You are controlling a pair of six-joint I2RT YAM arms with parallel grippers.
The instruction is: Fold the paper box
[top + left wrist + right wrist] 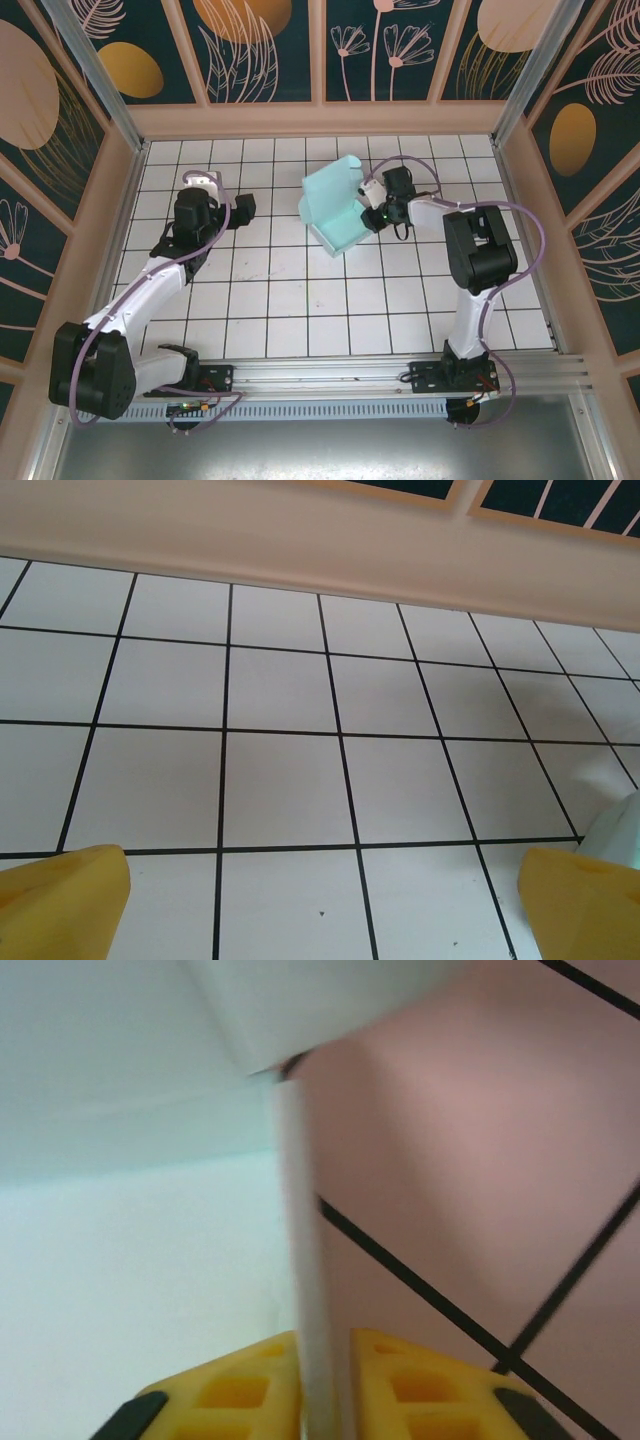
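The right claw (372,207) was closed narrow on 1 upright wall (300,1260) of the box (335,212), with the thin card caught between its 2 yellow fingers (230,1395) in the right wrist view. To fold well from here, I judged it should hold that pinch firmly near the crease and swing the wall over in 1 smooth arc without dragging. The other claw should pin the base, since light card slides and buckles. The left claw (203,182) stood wide and held nothing at upper left of the top view, well apart from the box. The box lay right of centre in the upper half of the tabletop (270,300), open side up and skewed to the tile lines. Its long axis seemed to run up and down the frame, leaning toward lower right.
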